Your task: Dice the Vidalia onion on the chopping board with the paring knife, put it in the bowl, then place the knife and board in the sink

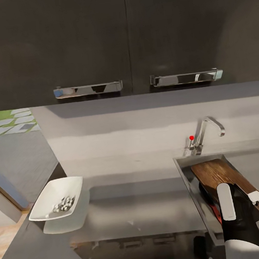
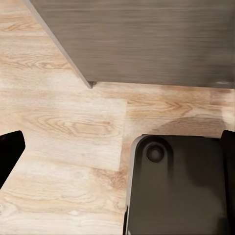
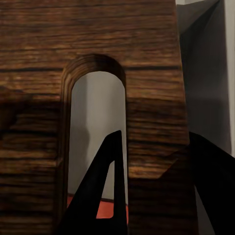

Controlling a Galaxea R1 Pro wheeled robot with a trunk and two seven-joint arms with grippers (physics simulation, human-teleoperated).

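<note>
The chopping board [image 1: 218, 175] lies tilted inside the sink [image 1: 185, 170], its far end up near the tap [image 1: 205, 130], because we are setting it down there as the last step. Our right tool [image 1: 252, 203] grips its near end: in the right wrist view one finger [image 3: 105, 186] passes through the board's slot handle [image 3: 98, 132] and the other sits outside the edge, so it is closed on the board. The paring knife [image 1: 214, 212], white-handled, lies on the board in the sink. The bowl [image 1: 56, 197] holds the diced onion [image 1: 64, 203], well left of the sink on the worktop [image 1: 147, 208]. The left tool's fingers [image 2: 9, 152] look spread, holding nothing.
</note>
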